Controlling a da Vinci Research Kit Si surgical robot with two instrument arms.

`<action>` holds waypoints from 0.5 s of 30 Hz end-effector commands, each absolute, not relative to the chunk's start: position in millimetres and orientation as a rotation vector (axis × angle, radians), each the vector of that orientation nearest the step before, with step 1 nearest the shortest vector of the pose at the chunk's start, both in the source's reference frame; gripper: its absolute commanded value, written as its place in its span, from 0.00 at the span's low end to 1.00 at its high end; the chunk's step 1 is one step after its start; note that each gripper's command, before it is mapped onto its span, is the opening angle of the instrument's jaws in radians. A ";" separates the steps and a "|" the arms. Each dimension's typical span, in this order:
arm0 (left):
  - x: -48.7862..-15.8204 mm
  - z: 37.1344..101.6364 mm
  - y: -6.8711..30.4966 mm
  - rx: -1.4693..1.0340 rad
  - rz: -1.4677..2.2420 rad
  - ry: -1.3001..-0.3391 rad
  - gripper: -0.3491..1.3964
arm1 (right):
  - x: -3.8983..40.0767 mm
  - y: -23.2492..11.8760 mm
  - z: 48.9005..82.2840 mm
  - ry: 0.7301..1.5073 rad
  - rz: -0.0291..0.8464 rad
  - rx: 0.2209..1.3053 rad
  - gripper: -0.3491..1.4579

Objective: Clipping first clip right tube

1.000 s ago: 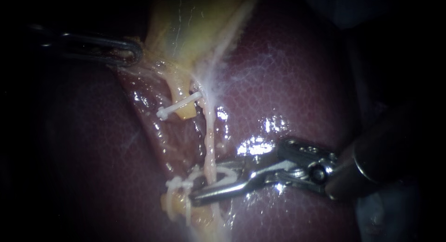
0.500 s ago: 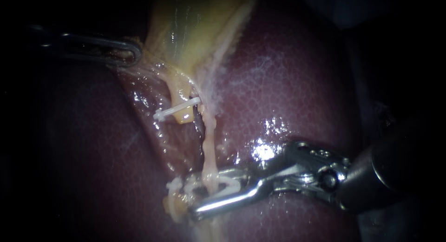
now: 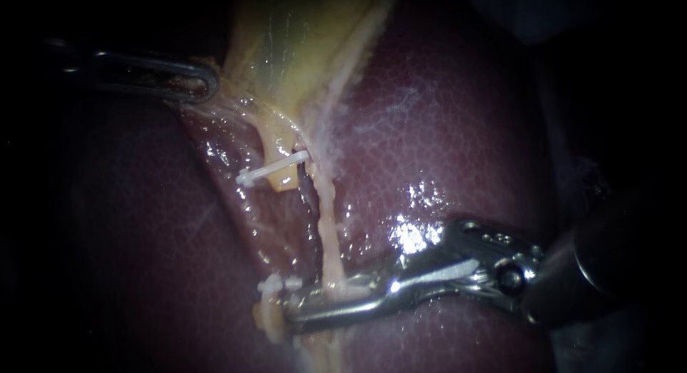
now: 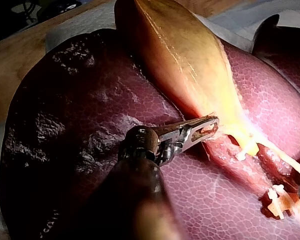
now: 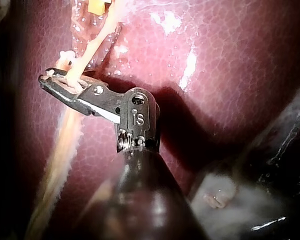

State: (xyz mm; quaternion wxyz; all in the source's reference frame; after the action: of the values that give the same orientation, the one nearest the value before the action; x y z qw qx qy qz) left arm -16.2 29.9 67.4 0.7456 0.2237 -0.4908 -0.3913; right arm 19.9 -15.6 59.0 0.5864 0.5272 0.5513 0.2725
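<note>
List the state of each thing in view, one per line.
Left instrument, jaws shut on the gallbladder.
Right instrument, jaws shut on the right tube.
Right tube, taut, running between those jaws.
Upper clip, closed across the left tube.

Right tube (image 3: pixel 325 230): a thin, pale cream strand, wet and stretched straight.
Course: from the neck of the gallbladder (image 3: pixel 300 36) down across the liver (image 3: pixel 444 144), along the edge of a dark red groove.
Lower stretch: pinched between the nearly closed jaws of the right instrument (image 3: pixel 297 307), which lie across it.
Clip: hidden inside those jaws.
</note>
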 end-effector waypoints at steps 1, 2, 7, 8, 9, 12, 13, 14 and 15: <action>-16.3 67.5 29.9 0.489 -0.857 -1.074 0.00 | 19.9 -15.5 58.9 1.288 0.634 1.225 0.01; -16.3 67.5 29.9 0.489 -0.857 -1.074 0.00 | 19.9 -15.5 58.9 1.288 0.634 1.225 0.00; -16.3 67.5 29.9 0.489 -0.857 -1.074 0.00 | 20.0 -15.1 59.0 1.322 0.604 1.164 0.00; -16.3 67.5 29.9 0.489 -0.857 -1.074 0.00 | 20.0 -15.1 59.1 1.319 0.601 1.156 0.00; -16.3 67.5 29.9 0.489 -0.857 -1.074 0.00 | 20.1 -15.2 59.2 1.307 0.588 1.152 0.00; -16.3 67.5 29.9 0.489 -0.857 -1.074 0.00 | 20.2 -15.3 59.3 1.296 0.582 1.150 0.00; -16.3 67.5 29.9 0.489 -0.857 -1.074 0.00 | 20.2 -15.3 59.3 1.296 0.582 1.150 0.00; -16.3 67.5 29.9 0.489 -0.857 -1.074 0.00 | 20.2 -15.3 59.3 1.296 0.582 1.150 0.00; -16.3 67.5 29.9 0.489 -0.857 -1.074 0.00 | 20.2 -15.2 59.4 1.296 0.583 1.150 0.00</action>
State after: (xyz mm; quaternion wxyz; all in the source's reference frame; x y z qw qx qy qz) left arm -16.2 29.9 67.4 0.7457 0.2236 -0.4908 -0.3912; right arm 20.2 -15.2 59.4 0.6106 0.4984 0.5615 0.2519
